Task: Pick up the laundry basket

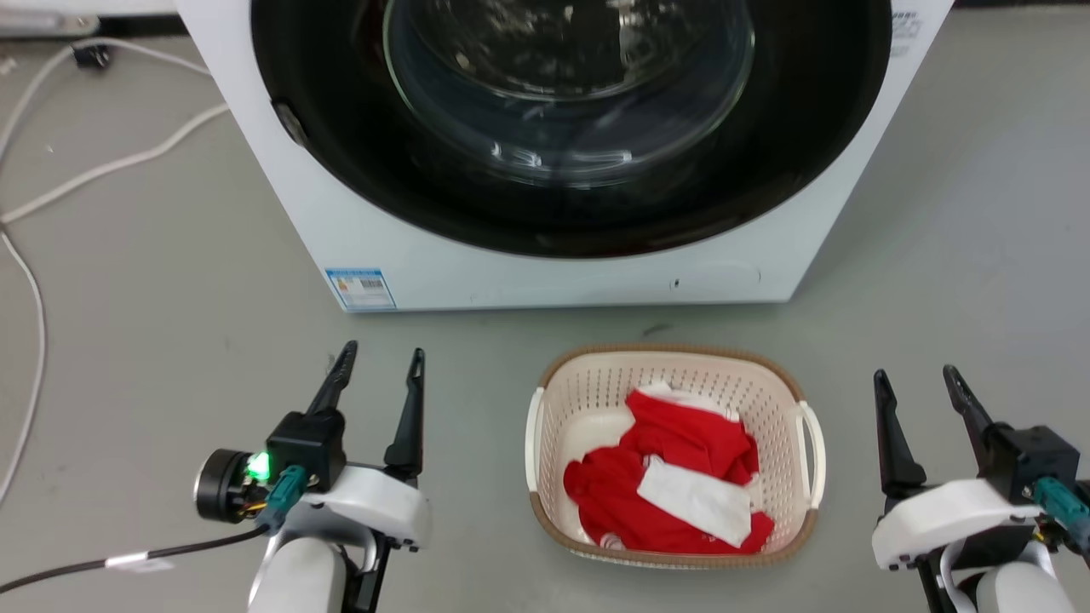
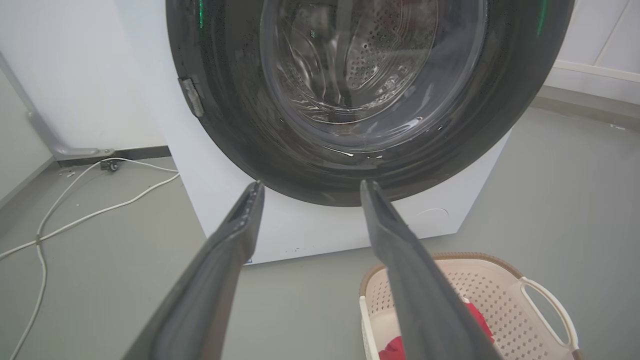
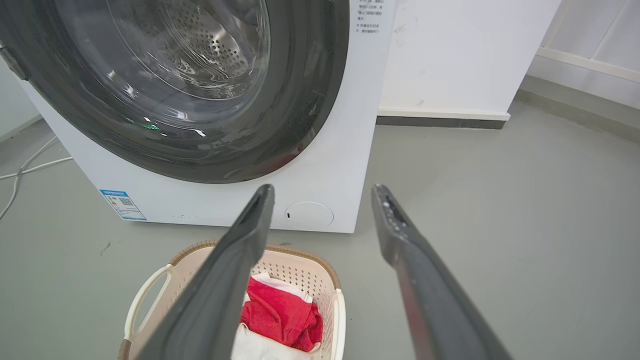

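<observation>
Head view: laundry basket (image 1: 596, 383), floor (image 1: 477, 375) around

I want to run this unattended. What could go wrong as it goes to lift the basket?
The left gripper and right gripper stand open, apart from the laundry basket. Grasping one white handle alone could tilt it and spill the red and white clothes. The washer stands close behind; a forward reach might hit it.
</observation>
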